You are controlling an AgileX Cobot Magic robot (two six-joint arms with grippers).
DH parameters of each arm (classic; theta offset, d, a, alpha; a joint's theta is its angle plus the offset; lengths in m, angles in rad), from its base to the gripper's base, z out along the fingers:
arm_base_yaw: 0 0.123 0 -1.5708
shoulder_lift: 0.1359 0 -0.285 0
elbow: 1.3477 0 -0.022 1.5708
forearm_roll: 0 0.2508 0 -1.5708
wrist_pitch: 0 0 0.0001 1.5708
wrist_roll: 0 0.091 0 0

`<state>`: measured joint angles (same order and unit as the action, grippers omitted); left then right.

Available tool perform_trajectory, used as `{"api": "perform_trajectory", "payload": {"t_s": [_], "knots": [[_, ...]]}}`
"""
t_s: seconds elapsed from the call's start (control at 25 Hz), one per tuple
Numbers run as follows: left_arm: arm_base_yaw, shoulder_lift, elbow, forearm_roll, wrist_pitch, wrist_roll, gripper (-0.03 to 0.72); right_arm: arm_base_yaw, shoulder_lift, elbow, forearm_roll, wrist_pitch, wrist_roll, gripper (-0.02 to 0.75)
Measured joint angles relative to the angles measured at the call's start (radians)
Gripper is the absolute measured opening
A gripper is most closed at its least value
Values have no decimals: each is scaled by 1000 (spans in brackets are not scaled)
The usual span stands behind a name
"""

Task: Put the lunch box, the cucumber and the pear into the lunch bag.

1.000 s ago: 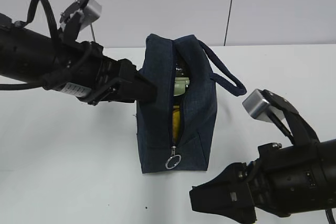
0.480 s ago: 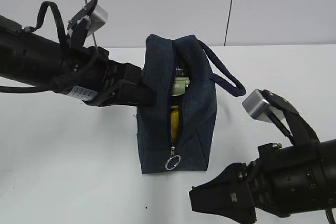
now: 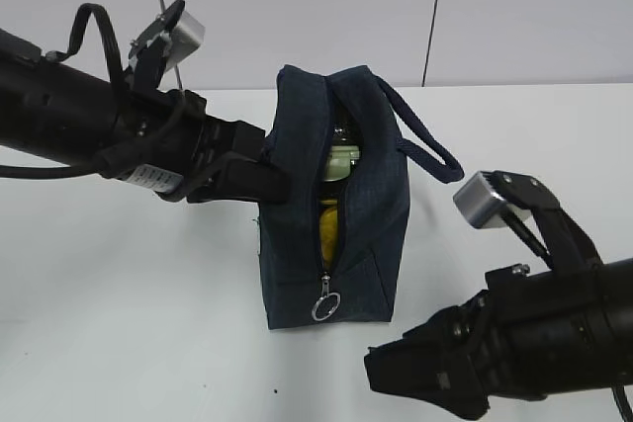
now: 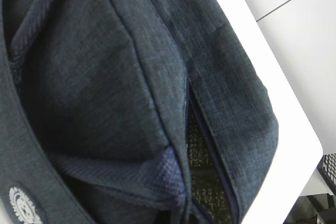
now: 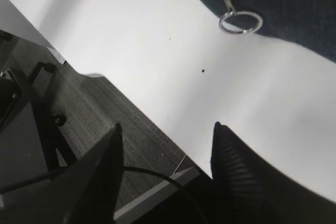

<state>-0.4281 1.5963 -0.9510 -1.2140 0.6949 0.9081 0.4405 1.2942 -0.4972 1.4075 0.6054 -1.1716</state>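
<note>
Left gripper [image 3: 265, 177] pinched shut on the lunch bag [image 3: 371, 244] side fabric, likely steadying it. Inside the bag's open zipper: lunch box [image 3: 341, 161] above, yellow pear [image 3: 327, 228] below; cucumber not discernible. Right gripper [image 3: 420, 375] open, empty, near the ring pull [image 3: 325, 305].

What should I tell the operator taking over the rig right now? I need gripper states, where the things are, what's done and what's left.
Left gripper: shut, pressed against the lunch bag's left side; whether it pinches fabric can't be told.
Right gripper: open, empty, low over the table edge, short of the zipper ring.
Bag stands upright, zipper open. Through the slit: the lunch box up high, something yellow, likely the pear, below it. The cucumber is not clearly visible, only a dark glimpse above the box.
Done: nothing left on the table.
Left: confirm the cucumber is inside.
</note>
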Motion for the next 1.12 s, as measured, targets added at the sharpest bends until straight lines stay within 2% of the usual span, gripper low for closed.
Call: {"api": "perform_trajectory", "payload": {"t_s": [0.2,0.32,0.56,0.68,0.84,1.12], "knots": [[0,0,0,1,12,0,-15,-4,11,-60,35,-11,0,373],[0,0,0,1,19,0,-15,-43,48,-99,40,53,18,346],[0,0,0,2,24,0,-15,-244,161,-139,35,308,-1,330],[0,0,0,2,25,0,-15,-313,204,-141,21,416,-53,326],[0,0,0,2,26,0,-15,-323,226,-141,13,471,-84,324],[0,0,0,-11,27,0,-15,-323,228,-141,39,467,-94,323]]}}
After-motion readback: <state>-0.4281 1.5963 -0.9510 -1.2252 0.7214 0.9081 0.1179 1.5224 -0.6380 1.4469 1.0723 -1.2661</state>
